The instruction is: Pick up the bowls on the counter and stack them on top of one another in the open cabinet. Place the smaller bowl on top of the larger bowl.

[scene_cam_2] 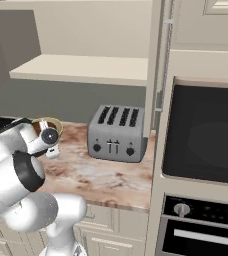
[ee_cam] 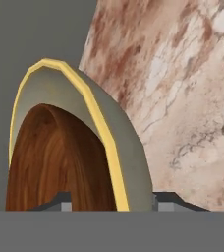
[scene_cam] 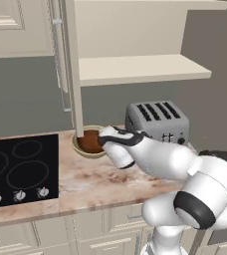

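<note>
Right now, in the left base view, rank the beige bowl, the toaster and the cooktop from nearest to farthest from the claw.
1. Beige bowl: at the claw, holding the brown bowl.
2. Toaster: just right, on the counter.
3. Cooktop: farthest, at the left.

Arm: glossy white, rounded shells, bulbous links. Dark grey to black bands at joints. Black trim strip along wrist housing. Gripper: small dark grey finger tips, blocky, flat-faced.
</note>
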Robot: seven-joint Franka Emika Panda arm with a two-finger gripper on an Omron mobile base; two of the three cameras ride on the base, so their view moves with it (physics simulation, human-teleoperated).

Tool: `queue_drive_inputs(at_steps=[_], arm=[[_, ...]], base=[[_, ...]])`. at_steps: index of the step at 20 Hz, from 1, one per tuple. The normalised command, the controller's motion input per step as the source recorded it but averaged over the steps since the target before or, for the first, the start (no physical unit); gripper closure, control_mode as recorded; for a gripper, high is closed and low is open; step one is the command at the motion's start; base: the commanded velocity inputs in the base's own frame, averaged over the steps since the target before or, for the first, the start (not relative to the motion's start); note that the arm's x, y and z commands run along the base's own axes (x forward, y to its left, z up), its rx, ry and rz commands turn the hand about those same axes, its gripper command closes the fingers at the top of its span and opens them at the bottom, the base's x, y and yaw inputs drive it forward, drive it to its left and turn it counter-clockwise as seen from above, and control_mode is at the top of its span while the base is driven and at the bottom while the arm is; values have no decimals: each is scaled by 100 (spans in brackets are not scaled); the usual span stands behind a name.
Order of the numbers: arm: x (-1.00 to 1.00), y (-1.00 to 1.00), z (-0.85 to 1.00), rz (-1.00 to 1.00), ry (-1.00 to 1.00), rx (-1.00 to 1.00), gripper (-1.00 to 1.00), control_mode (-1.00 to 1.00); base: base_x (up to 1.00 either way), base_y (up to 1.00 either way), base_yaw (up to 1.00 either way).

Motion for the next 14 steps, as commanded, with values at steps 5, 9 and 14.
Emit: queue_drive_inputs(at_steps=[5,9,14], arm=[[-54,-25,100,-1,13,9,100,-100],[-44,-25,100,0,17,11,100,-100],[-31,-22,100,0,15,6,100,-100]], base=[[0,0,0],[0,0,0],[0,0,0]])
